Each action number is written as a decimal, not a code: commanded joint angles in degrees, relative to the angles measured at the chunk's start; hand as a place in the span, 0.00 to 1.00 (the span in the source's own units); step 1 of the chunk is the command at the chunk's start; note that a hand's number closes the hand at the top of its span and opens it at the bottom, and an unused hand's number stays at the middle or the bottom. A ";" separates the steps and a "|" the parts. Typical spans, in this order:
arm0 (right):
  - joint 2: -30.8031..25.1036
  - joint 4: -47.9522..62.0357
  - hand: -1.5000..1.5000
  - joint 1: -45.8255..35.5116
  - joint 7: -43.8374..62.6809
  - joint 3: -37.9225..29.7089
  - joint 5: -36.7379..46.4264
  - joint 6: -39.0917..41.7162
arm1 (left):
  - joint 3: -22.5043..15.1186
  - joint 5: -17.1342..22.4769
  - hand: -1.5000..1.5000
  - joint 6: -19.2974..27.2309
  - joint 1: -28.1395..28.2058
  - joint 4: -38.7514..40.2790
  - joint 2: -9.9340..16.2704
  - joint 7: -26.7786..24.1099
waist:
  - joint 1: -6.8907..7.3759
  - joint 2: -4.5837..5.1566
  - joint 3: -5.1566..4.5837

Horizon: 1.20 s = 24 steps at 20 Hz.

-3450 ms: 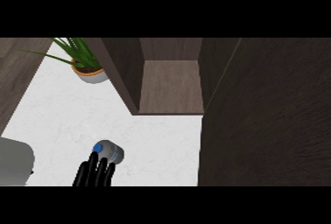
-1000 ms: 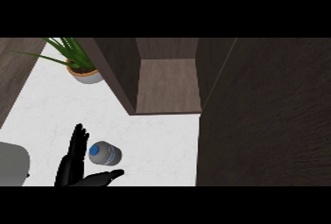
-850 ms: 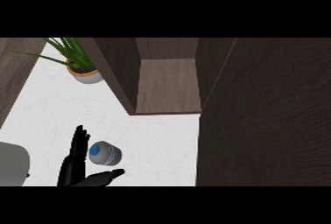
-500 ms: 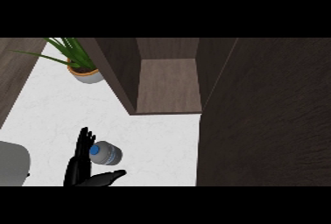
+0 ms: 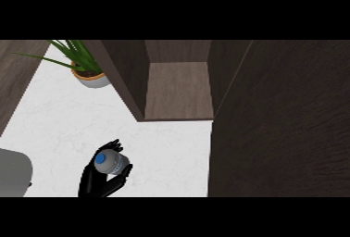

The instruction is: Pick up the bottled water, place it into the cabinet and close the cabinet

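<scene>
- Your one visible black hand [image 5: 96,178] enters from the lower edge at about 7 o'clock of the head view; which arm it belongs to cannot be told from this view, as no forearm shows.
- Its fingers and thumb are curled round the clear plastic water bottle with a blue cap [image 5: 109,161], fingertips showing at the bottle's 12 o'clock side and the thumb at its 4 o'clock side.
- You see the bottle from above, cap facing the camera, over the white marbled counter top [image 5: 61,120]; whether it is lifted off the surface cannot be told.
- At 1 o'clock from the hand, well apart, the dark wooden cabinet [image 5: 178,88] stands open, its brown inner shelf bare to view.
- The cabinet's dark wooden door [image 5: 280,120] fills the view from 1 to 5 o'clock.
- At 11 o'clock of the view, a green leafy plant in a round pale pot [image 5: 89,76] sits on the counter, just beside the cabinet's left wall.
- At 8 o'clock of the view, a grey rounded object [image 5: 14,173] lies against the left edge.
</scene>
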 commanded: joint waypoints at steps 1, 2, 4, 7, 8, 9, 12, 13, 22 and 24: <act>-1.53 -10.58 0.00 4.60 3.16 -2.96 -8.32 0.13 | 1.58 2.94 1.00 -3.93 -3.60 5.82 -3.77 -3.25 | -0.52 -0.03 -0.01; -0.38 -12.30 0.00 5.96 2.54 -1.91 -7.50 0.12 | 1.59 3.18 1.00 -7.35 -0.25 4.63 -2.16 -5.30 | -0.20 -0.15 0.01; -1.86 -11.67 0.00 5.30 3.52 -4.35 -9.21 -0.44 | 2.70 4.20 1.00 -7.77 -2.90 4.02 -1.62 -3.63 | 0.16 -0.08 0.06; -1.94 -11.17 0.00 4.59 3.90 -3.67 -8.72 -0.62 | 1.59 1.61 1.00 -8.38 -5.14 8.59 -2.52 -6.60 | 0.10 -0.02 0.06; -3.33 -13.55 0.00 4.90 5.59 -4.72 -11.89 -1.93 | 1.97 2.27 1.00 -7.18 -5.16 5.30 -1.10 -3.47 | 0.37 -0.03 0.06; -2.80 -13.10 0.00 5.35 3.85 -5.07 -10.44 -1.08 | 1.60 1.69 1.00 -7.07 -3.60 4.27 -1.26 -5.19 | 0.36 -0.15 0.09; -1.39 -14.73 0.00 5.70 4.44 -2.33 -8.50 -2.81 | 1.70 0.28 1.00 -5.19 -4.59 3.87 -2.11 -8.64 | 0.35 -0.07 0.03; -1.91 -12.38 0.00 6.51 2.31 -4.91 -8.65 -0.77 | 2.76 1.78 1.00 -8.41 -4.79 3.58 0.24 -7.08 | 0.22 -0.17 0.10; -3.54 -10.34 0.00 4.76 1.28 -6.00 -11.18 -0.70 | 7.72 4.00 1.00 -17.01 -10.82 9.45 9.90 -4.66 | 0.19 -0.04 0.08; -2.55 -12.47 0.00 5.19 2.07 -4.43 -9.38 -2.19 | 6.60 3.60 1.00 -16.75 -12.02 8.78 9.58 -1.78 | 0.18 -0.06 0.08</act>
